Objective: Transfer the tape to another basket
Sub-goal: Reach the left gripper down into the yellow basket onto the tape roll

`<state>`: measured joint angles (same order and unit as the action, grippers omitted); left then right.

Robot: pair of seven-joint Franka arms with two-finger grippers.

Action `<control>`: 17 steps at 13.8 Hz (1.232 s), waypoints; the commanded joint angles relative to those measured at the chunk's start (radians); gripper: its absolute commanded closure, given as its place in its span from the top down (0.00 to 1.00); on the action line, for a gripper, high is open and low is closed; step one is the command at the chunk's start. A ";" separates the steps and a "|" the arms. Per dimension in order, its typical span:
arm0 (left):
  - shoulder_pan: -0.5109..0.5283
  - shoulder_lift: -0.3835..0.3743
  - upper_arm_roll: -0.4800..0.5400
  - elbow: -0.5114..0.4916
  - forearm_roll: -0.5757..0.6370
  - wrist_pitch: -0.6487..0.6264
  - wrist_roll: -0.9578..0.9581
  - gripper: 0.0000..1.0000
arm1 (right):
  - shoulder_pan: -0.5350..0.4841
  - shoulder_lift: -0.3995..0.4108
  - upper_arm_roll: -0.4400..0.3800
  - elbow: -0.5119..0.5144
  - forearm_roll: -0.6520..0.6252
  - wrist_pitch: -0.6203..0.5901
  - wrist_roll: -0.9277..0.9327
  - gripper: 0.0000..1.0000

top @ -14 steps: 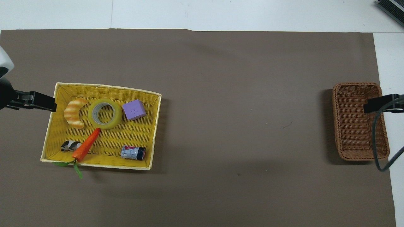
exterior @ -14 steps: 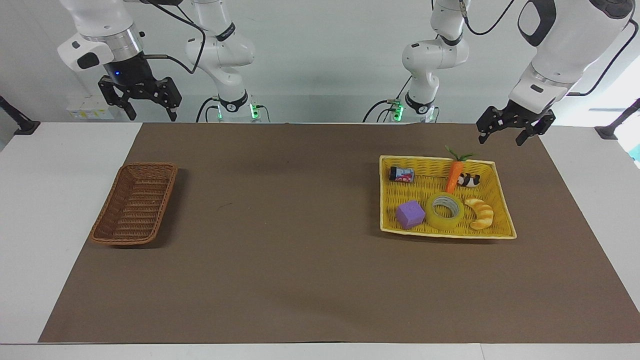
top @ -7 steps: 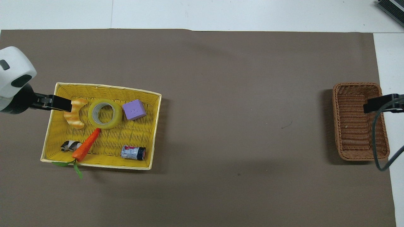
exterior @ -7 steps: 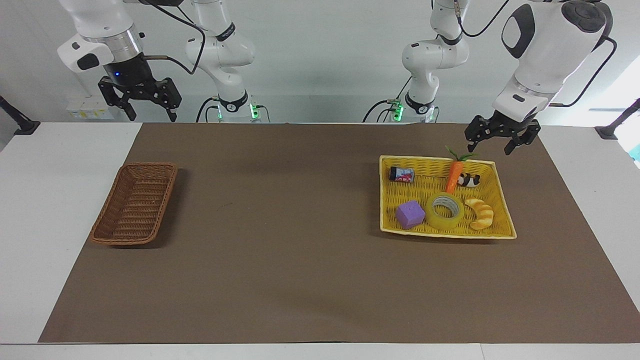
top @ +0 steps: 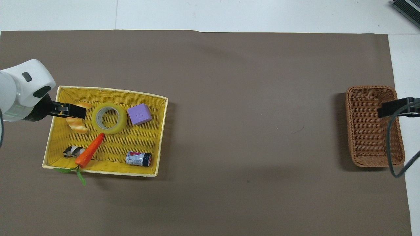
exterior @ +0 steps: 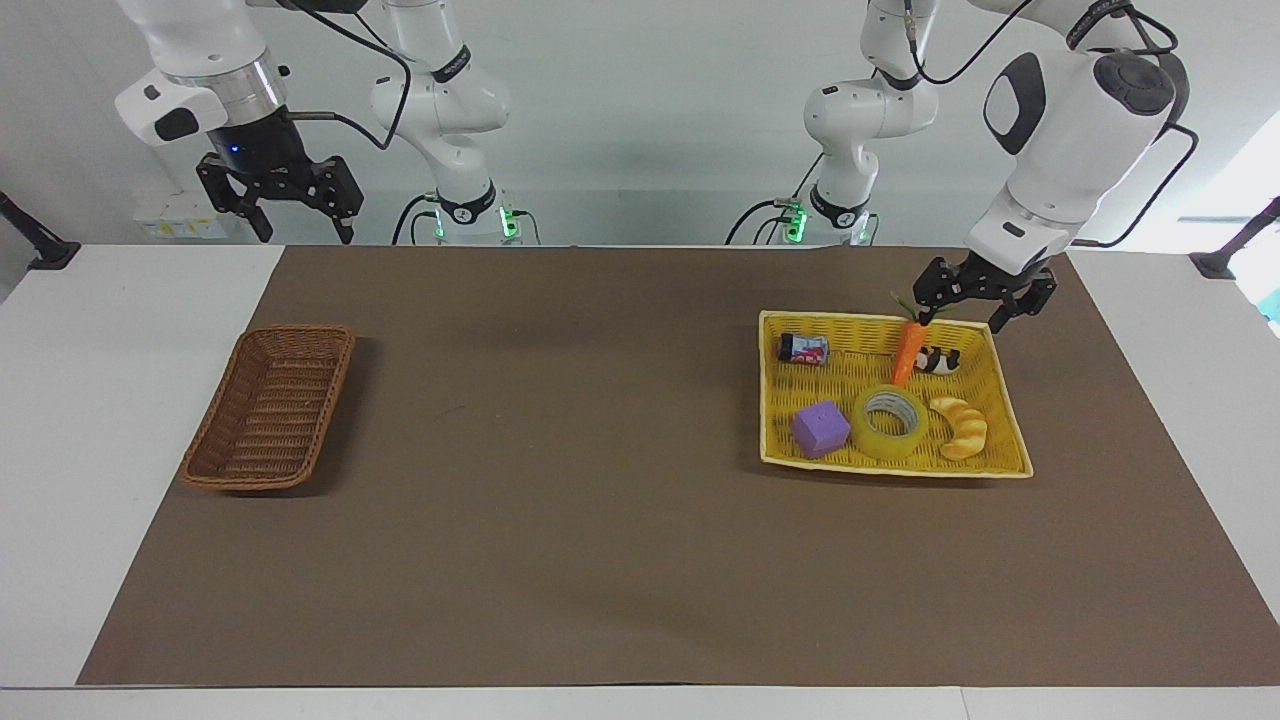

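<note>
The left pincer (exterior: 971, 309) is hanging spread over the yellow tray (exterior: 1012, 452), where the tape (exterior: 890, 422) is lying wedged between carrot (exterior: 908, 352), cube (exterior: 821, 429) and croissant (exterior: 960, 426), risking a snagged neighbour, while the right pincer (exterior: 281, 211) is waiting spread.

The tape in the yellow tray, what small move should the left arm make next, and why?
Probably bring the left gripper over the tape and lower it: its jaws are open and empty, raised above the yellow tray, short of the roll.
</note>
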<state>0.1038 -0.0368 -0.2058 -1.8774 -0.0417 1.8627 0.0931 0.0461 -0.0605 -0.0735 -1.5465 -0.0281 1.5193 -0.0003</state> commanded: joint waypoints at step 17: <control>-0.010 0.199 0.014 -0.324 -0.012 0.485 0.016 0.49 | -0.012 -0.015 0.003 -0.024 0.007 0.005 0.002 1.00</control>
<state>0.1037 0.1693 -0.2007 -2.1482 -0.0421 2.2873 0.1109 0.0455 -0.0605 -0.0749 -1.5512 -0.0281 1.5190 -0.0003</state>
